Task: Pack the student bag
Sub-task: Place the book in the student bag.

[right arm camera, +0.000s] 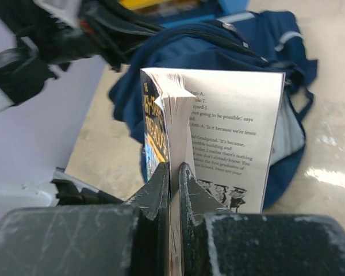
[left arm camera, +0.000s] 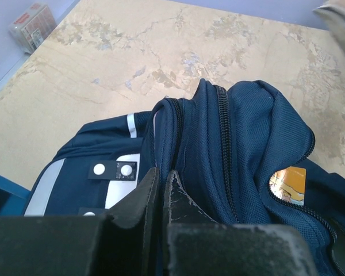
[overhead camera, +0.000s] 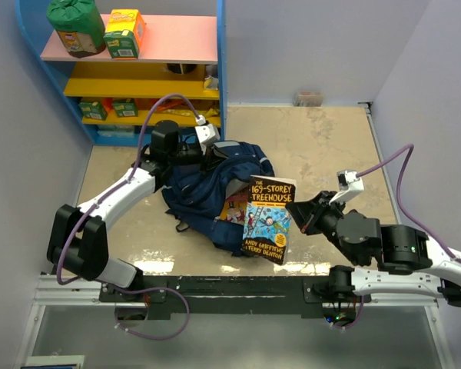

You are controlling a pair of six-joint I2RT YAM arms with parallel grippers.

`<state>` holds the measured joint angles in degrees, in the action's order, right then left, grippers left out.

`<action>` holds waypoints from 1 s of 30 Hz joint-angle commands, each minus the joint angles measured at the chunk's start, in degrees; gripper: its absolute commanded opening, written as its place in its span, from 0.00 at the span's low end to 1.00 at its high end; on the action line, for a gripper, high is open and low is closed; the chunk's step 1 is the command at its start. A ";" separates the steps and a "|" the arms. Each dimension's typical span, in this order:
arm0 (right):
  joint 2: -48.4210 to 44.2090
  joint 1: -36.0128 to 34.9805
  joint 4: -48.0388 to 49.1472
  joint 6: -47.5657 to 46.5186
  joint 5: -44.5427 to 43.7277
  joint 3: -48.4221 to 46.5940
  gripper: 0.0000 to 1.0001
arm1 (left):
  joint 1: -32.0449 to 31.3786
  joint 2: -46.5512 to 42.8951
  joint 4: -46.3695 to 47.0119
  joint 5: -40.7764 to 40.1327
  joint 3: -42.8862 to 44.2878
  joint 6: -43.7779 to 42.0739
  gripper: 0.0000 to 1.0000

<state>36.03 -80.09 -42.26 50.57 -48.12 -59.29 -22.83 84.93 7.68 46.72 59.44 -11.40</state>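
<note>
**One book held at the mouth of the student bag**

Toward the table's near edge, the right gripper is clamped on one upright book, which blocks the open student bag lying mid-table. One orange item shows inside. The left gripper pinches the bag's far fabric. At the far-left corner a shelf unit carries one green packet and several cartons. One small box sits at the far edge.

my left arm and right arm wore white shells with black joints. a purple cable ran back from each wrist's white camera block. the black fingers ahead of it looked scratched pale.
</note>
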 commanded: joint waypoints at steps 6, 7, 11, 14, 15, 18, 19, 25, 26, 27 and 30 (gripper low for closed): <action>4.22 0.03 -9.26 19.66 -8.40 1.70 0.00 | 3.32 -5.38 -11.98 -1.99 -5.21 -5.30 0.00; 4.57 0.11 -6.20 19.40 -7.96 2.68 0.00 | 3.32 -6.43 -12.42 -0.50 -5.47 -5.47 0.00; 6.50 2.83 3.74 18.17 -2.70 9.78 0.00 | 3.23 -8.98 -14.97 1.71 -7.32 -5.65 0.00; 6.68 8.36 14.72 16.14 7.05 14.80 0.00 | 3.23 -10.65 -15.15 2.23 -8.37 -4.95 0.00; 6.86 11.07 18.75 15.88 9.25 17.77 0.00 | 3.23 -11.09 -15.24 2.24 -8.64 -4.51 0.00; 6.77 12.07 20.64 18.16 12.96 20.79 0.00 | 3.23 -11.36 -15.07 1.97 -8.55 -3.81 0.00; 6.60 12.07 20.38 19.64 13.22 21.05 0.00 | 3.23 -11.36 -14.89 1.80 -8.46 -3.55 0.00; 3.96 12.07 22.74 25.18 16.12 25.97 0.00 | 2.62 -10.83 -12.78 1.62 -7.67 -0.38 0.00; 3.96 12.07 24.05 25.72 17.95 28.15 0.00 | 2.44 -10.83 -12.35 1.62 -7.06 0.58 0.00; 4.13 12.07 27.11 25.98 19.19 29.22 0.00 | 2.09 -10.66 -12.17 1.27 -6.62 1.02 0.00; 6.85 12.07 31.43 28.00 22.71 32.12 0.00 | 1.21 -10.13 -12.08 0.30 -3.81 3.66 0.00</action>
<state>40.47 -67.79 -24.21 72.47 -33.04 -30.02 -21.19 73.47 -6.02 52.56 51.96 -11.00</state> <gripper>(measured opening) 0.054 0.058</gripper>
